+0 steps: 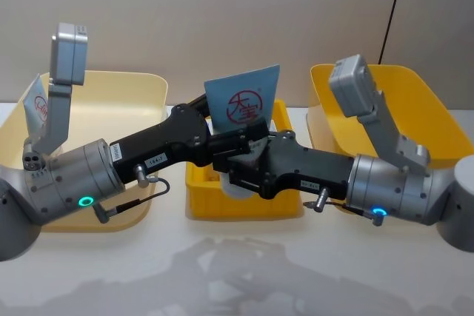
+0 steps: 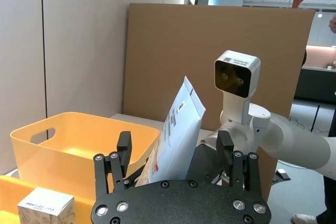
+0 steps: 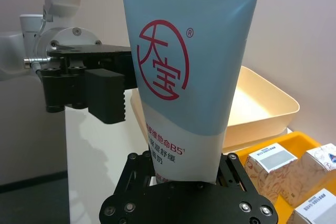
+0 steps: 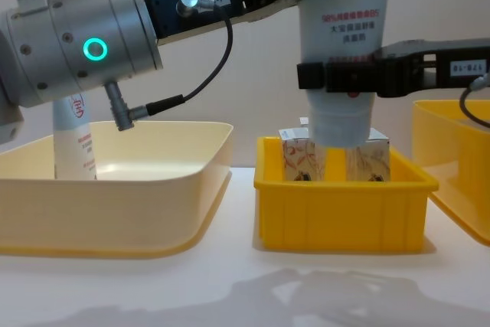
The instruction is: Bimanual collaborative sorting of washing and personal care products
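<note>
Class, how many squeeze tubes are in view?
2. Held tube in the right gripper above the middle yellow bin; second tube standing in the left cream bin. Others may be hidden.

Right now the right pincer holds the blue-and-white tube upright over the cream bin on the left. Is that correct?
Not quite. The tube is over the small yellow bin in the middle, the one that holds the cartons, not over the cream bin. The chest view shows this. The rest stands: the right pincer holds the tube upright.
</note>
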Tool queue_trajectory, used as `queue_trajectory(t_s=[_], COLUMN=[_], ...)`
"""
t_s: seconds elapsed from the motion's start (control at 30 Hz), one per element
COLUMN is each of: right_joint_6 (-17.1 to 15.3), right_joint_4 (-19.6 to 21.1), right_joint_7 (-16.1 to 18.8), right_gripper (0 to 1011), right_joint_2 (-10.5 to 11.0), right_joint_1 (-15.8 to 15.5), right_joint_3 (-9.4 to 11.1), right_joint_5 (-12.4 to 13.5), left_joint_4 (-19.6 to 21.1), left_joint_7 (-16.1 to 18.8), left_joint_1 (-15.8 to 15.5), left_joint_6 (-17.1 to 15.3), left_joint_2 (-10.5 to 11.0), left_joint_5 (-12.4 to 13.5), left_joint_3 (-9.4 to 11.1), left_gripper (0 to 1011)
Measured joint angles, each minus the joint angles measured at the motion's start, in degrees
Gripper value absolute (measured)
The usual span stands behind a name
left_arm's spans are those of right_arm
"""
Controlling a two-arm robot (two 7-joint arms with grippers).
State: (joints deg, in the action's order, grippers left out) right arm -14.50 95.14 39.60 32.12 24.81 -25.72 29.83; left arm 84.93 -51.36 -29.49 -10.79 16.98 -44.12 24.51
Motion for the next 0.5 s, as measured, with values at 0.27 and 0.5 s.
queue_trajectory(t_s=[0.27, 0.5], right_joint_6=[0.6, 0.9], right_joint_4=[1.9, 3.8], right_joint_7=[-1.6, -3.6], right_gripper=[455, 455], right_joint_2=[1.1, 2.3], right_joint_1=[-2.8, -5.5], right_joint_3=[1.8, 3.6], right_joint_5=[1.6, 2.8], left_joint_4=[0.0, 0.0], left_joint_7=[0.0, 0.0], left_joint_1=[0.0, 0.0], left_joint_6=[0.0, 0.0], left_joint_2=[0.0, 0.0], left_joint_5=[0.0, 0.0], left_joint_3=[0.0, 0.0], left_gripper=[1003, 1003])
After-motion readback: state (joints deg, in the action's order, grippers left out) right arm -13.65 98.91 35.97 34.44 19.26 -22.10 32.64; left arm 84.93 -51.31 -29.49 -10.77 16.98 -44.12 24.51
